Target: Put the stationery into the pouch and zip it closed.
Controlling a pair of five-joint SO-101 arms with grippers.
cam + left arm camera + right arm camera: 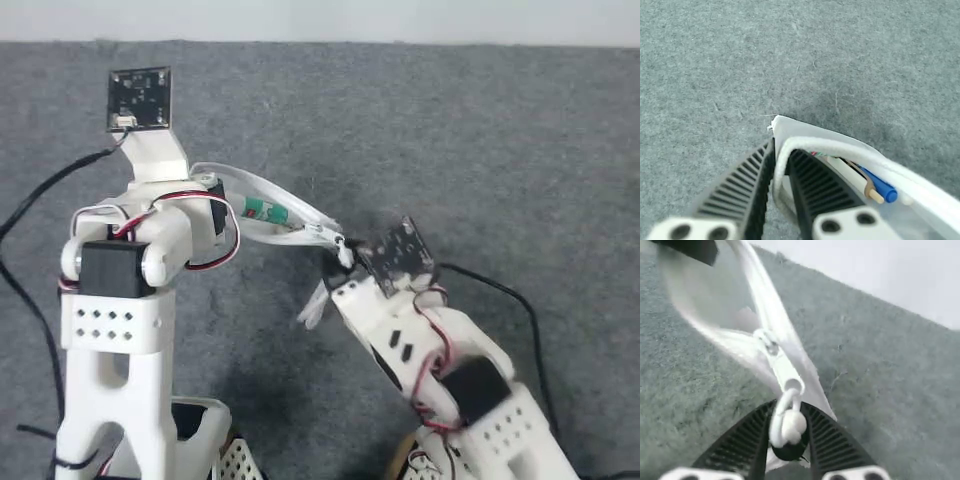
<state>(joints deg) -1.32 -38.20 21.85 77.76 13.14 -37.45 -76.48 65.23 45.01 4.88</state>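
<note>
Grey carpeted table (500,130), high view: a pale wall (320,20) is seen along the 12 o'clock edge; the left arm (130,270) is stood at 8 o'clock and the right arm (440,370) at 5 o'clock; a translucent white pouch (275,215) is held between them just toward 10 o'clock of centre; one end is pinched by the left gripper (215,205), the other end is met by the right gripper (345,262); stationery (262,209) with a green band is seen through the pouch wall.

Left wrist view: the left gripper (780,150) is pressed together on the rim of the pouch (840,145), one ribbed finger on each side of the fabric; a blue pen (880,187) and a white stick (852,175) are lodged inside the pouch; grey carpet lies beyond.

Right wrist view: the right gripper (787,407) is closed on the zip pull (787,422), a white cord with a bead; the slider (771,345) is seated just beyond the fingertips; past it the two zip edges of the pouch (715,300) are parted.
</note>
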